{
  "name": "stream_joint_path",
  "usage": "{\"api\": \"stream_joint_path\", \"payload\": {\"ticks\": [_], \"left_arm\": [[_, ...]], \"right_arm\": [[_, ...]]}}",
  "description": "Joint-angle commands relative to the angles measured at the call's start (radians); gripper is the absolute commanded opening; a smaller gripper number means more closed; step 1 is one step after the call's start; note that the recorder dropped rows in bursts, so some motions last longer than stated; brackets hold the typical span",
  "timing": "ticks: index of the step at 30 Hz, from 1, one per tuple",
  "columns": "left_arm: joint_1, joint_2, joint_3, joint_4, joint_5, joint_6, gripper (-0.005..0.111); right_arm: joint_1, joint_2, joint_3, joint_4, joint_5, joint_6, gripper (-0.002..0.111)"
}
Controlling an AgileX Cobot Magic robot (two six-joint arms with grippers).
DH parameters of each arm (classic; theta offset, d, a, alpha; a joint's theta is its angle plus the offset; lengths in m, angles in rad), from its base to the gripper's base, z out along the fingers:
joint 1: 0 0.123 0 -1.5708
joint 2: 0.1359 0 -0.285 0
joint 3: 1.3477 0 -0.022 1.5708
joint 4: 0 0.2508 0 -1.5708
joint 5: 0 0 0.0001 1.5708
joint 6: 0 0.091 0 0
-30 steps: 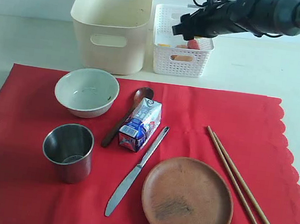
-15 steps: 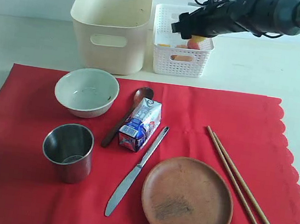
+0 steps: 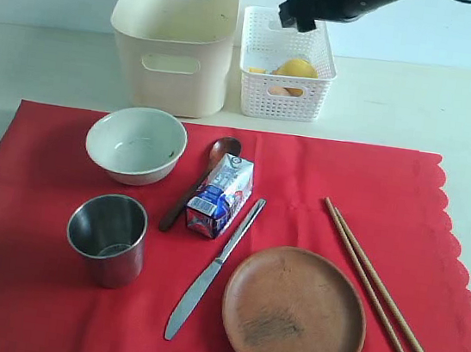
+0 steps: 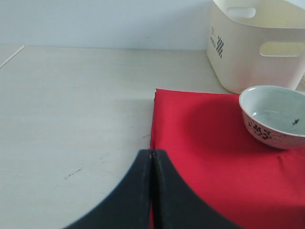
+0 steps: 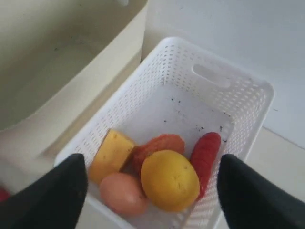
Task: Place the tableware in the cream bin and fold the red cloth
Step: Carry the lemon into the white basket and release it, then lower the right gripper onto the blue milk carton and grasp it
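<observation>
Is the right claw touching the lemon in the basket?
Apart. The exterior view shows the right claw hanging above the basket, with bare basket wall visible between it and the lemon lying inside.

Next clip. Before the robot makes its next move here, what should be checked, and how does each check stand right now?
1. Right gripper open and empty, above the white basket: ok.
2. Left gripper shut, holding nothing, by a corner of the red cloth: ok.
3. Cream bin has room, no tableware seen inside: ok.
4. All tableware in plain view: bowl, cup, spoon, knife, plate, chopsticks: ok.
5. Cloth free for folding: not ok. All six pieces and the milk carton lie on it.
6. Spoon free to grasp: cannot tell, the carton lies close against it.
</observation>
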Motion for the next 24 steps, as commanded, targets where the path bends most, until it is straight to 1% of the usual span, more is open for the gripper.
{"api": "stream_joint_path", "payload": {"ticks": [1, 3, 5, 9, 10, 13, 17, 20, 24], "left_arm": [[0.002, -0.007, 0.003, 0.002, -0.013, 0.001, 0.000], [0.002, -0.007, 0.003, 0.002, -0.013, 0.001, 0.000], [0.002, -0.007, 0.003, 0.002, -0.013, 0.001, 0.000], [0.002, -0.007, 0.003, 0.002, -0.013, 0.001, 0.000], [0.002, -0.007, 0.003, 0.002, -0.013, 0.001, 0.000], [0.002, -0.007, 0.003, 0.002, -0.013, 0.001, 0.000], [0.002, -0.007, 0.003, 0.002, -0.013, 0.001, 0.000], [0.002, -0.007, 0.003, 0.002, -0.013, 0.001, 0.000], [0.002, -0.007, 0.003, 0.002, -0.013, 0.001, 0.000]], "right_arm": [[-0.009, -0.079, -0.009, -0.153, 0.139, 0.107, 0.045], [-0.009, -0.115, -0.009, -0.176, 0.201, 0.114, 0.030], [-0.009, -0.150, -0.009, -0.182, 0.258, 0.114, 0.018], [-0.009, -0.219, -0.009, -0.173, 0.331, 0.114, 0.002], [-0.009, -0.233, -0.009, -0.169, 0.343, 0.114, 0.000], [-0.007, -0.277, -0.007, -0.147, 0.388, 0.114, 0.000], [-0.007, -0.330, 0.054, -0.084, 0.406, 0.072, 0.000], [-0.007, -0.366, 0.136, -0.005, 0.429, -0.027, 0.000], [-0.007, -0.405, 0.293, 0.104, 0.451, -0.185, 0.000]]}}
